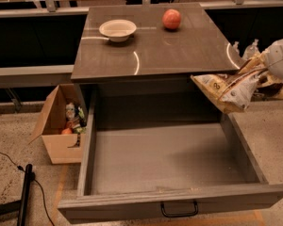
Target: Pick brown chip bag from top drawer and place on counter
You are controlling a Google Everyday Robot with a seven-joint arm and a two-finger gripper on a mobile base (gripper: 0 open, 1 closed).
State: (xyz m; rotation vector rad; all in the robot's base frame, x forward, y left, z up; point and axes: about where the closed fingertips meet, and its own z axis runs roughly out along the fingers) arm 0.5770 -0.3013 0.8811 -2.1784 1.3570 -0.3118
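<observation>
The brown chip bag [226, 91] hangs crumpled in the air, showing its tan and white side, above the right wall of the open top drawer [132, 206]. It is level with the front right edge of the counter [170, 51]. My gripper [258, 75] comes in from the right edge of the camera view, shut on the bag's right end. The white arm is behind it. The drawer is pulled fully out and its grey floor is bare. Its black handle [179, 210] shows at the bottom.
A white bowl [117, 29] and a red apple [171, 19] sit on the far part of the counter. A cardboard box [56, 135] with items stands on the floor left of the drawer. Clear bottles [247, 48] stand behind the counter's right side. A black pole [24, 192] lies at bottom left.
</observation>
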